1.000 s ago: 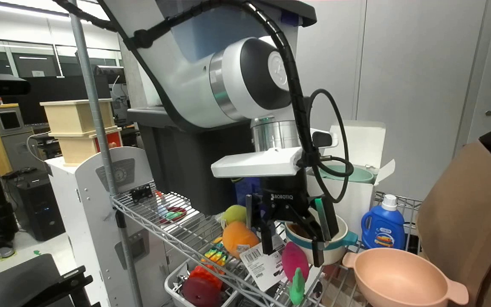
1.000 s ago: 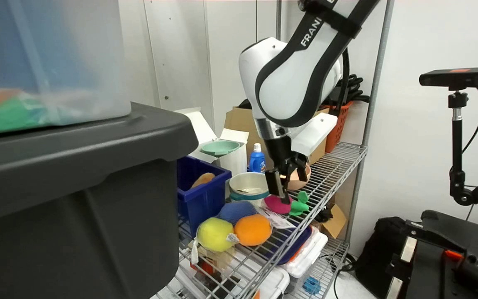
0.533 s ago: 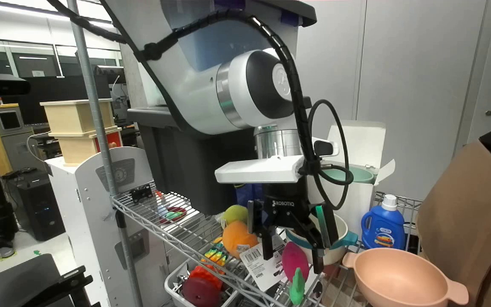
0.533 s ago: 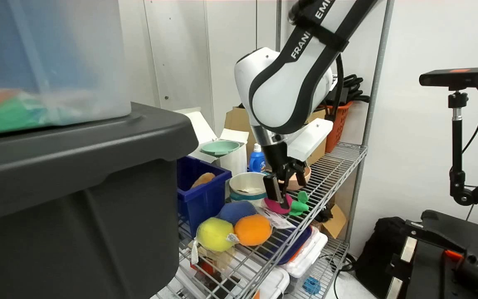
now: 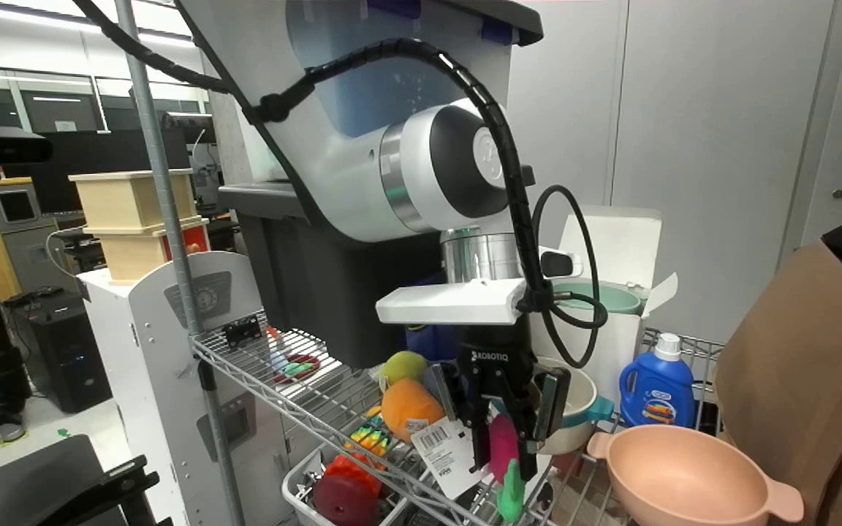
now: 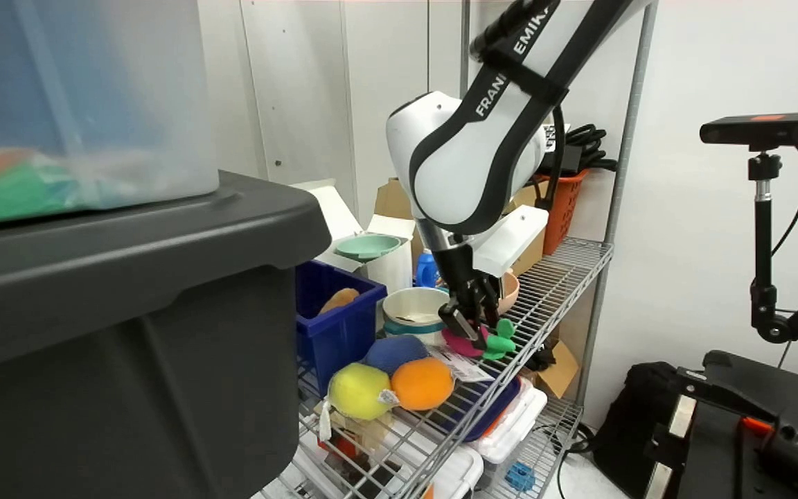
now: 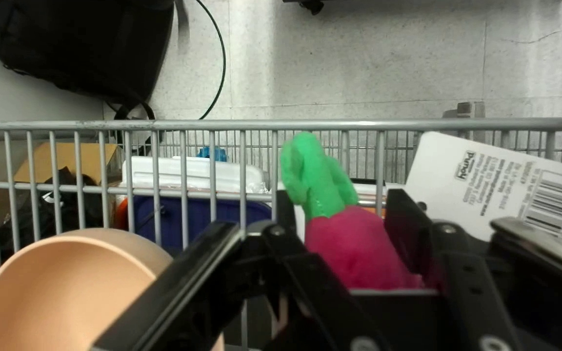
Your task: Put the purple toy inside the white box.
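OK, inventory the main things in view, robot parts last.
Purple toy: 1, magenta and green, on wire shelf.
Printed card: 1, white, beside purple toy.
White box: 1, white, flap open, on wire shelf.
Green bowl: 1, mint, at white box's open top.
Bottle: 1, blue, beside white box.
Peach bowl: 1, peach, near bottle.
Blue bin: 1, blue, on wire shelf.
Cream bowl: 1, maybe 2 nested, cream and teal, beside blue bin.
Balls: 3, orange, yellow, blue, beside blue bin.
Tote: 1, dark grey, beside blue bin.
Arm: 1, white and black, above wire shelf.
Gripper: 1, black, jaws either side of purple toy; grip unclear.
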`<state>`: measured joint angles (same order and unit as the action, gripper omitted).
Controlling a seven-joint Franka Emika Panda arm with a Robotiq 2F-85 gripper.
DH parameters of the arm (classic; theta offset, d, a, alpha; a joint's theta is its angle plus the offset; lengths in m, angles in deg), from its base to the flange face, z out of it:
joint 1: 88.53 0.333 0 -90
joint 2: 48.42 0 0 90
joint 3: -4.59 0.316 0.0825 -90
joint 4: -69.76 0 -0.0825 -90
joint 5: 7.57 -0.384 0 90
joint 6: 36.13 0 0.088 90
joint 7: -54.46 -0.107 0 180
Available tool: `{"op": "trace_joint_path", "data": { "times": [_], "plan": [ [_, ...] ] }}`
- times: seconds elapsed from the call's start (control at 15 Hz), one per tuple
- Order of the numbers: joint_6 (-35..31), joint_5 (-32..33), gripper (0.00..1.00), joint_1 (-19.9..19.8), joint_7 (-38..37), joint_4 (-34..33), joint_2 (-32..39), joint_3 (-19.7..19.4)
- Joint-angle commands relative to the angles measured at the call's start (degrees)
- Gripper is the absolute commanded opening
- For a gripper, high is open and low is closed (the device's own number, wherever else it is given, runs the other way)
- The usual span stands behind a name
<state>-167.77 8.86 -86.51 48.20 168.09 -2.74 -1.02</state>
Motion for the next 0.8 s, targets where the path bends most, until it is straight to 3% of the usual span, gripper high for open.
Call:
{"op": "trace_joint_path", "data": {
  "times": [0.0, 0.2, 0.73],
  "plan": [
    [1.53, -0.63, 0.20, 0.70, 0.33, -0.96, -0.72, -0.40],
    [1.26, -0.97, 0.01, 0.47, 0.52, 0.17, -2.01, -0.15],
    [1.26, -2.08, 0.00, 0.23, 1.70, 2.56, -8.37, 1.23]
  ]
}}
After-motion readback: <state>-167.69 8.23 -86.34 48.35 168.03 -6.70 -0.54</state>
